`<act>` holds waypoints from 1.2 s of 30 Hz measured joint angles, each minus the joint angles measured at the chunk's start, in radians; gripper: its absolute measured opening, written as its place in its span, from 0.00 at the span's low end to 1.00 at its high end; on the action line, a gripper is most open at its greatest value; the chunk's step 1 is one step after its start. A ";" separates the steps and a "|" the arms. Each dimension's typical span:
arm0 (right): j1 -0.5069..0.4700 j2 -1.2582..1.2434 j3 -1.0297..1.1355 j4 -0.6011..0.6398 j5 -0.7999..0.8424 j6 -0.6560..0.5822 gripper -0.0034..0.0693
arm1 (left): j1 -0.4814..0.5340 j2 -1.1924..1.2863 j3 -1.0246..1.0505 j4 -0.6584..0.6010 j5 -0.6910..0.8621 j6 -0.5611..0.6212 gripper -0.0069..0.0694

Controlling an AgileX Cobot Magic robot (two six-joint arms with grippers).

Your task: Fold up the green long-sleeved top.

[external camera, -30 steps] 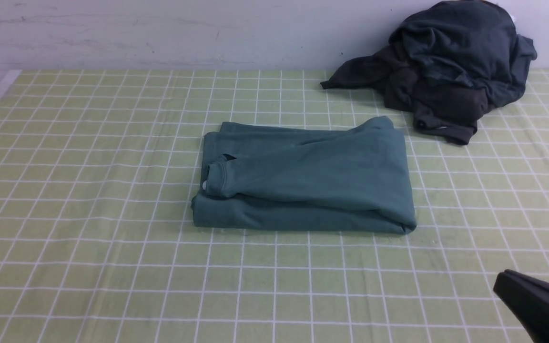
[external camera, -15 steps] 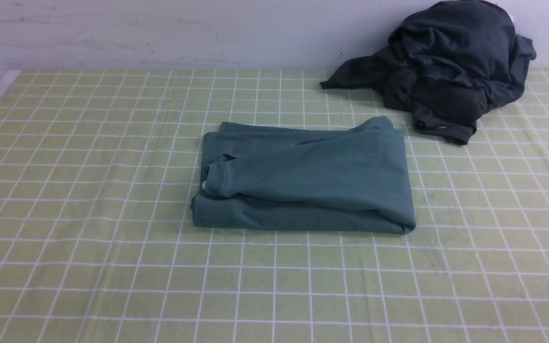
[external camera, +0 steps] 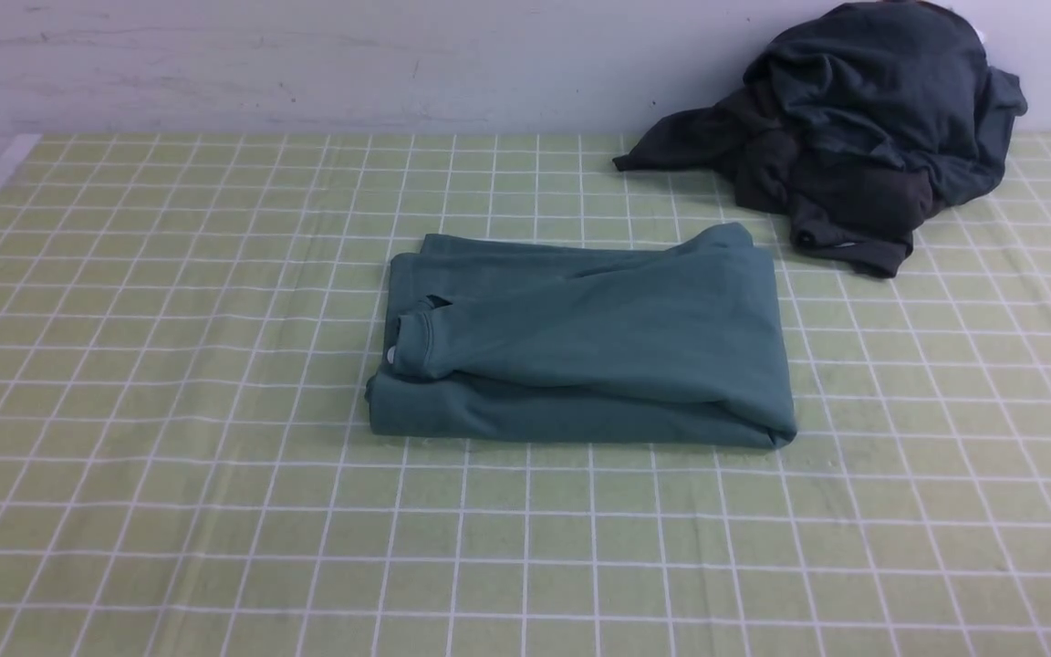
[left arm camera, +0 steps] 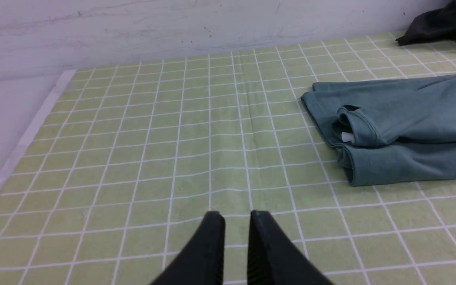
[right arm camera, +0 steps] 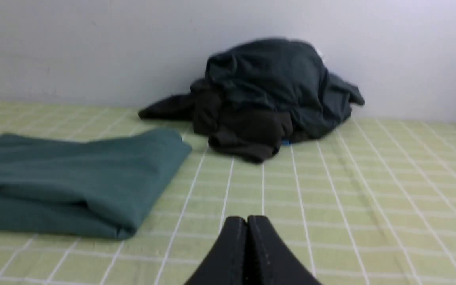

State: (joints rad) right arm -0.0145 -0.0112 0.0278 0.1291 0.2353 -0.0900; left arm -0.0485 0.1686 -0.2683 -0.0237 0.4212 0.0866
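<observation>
Green checked cloth (external camera: 170, 411) bears the folded green long-sleeved top (external camera: 580, 342); both arms' fingers (right arm camera: 247, 225) empty, the right's closed, the left's (left arm camera: 217, 221) slightly parted.

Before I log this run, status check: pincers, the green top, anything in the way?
Left pincer slightly open, empty. Right pincer shut, empty. Green top folded, flat on checked cloth. Dark clothes heap apart, behind.

Teal-green top (external camera: 598, 347), charcoal-grey clothes heap (external camera: 854, 128), light-green white-gridded tablecloth (external camera: 170, 411)
</observation>
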 joint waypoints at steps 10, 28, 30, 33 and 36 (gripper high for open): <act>-0.028 0.000 -0.003 -0.019 0.121 0.069 0.03 | 0.000 0.000 0.000 0.000 0.000 0.000 0.20; -0.028 0.000 -0.003 -0.019 0.122 0.047 0.03 | 0.000 0.000 0.000 0.000 0.000 0.000 0.20; -0.028 0.000 -0.003 -0.019 0.123 0.046 0.03 | 0.000 -0.016 0.006 0.000 0.000 0.000 0.20; -0.028 0.000 -0.003 -0.019 0.123 0.046 0.03 | 0.000 -0.073 0.027 0.000 -0.001 0.000 0.20; -0.028 0.000 -0.003 -0.019 0.123 0.046 0.03 | 0.000 -0.161 0.071 0.000 -0.001 0.000 0.20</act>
State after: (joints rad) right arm -0.0427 -0.0112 0.0243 0.1096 0.3587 -0.0440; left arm -0.0485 0.0081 -0.1973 -0.0237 0.4201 0.0866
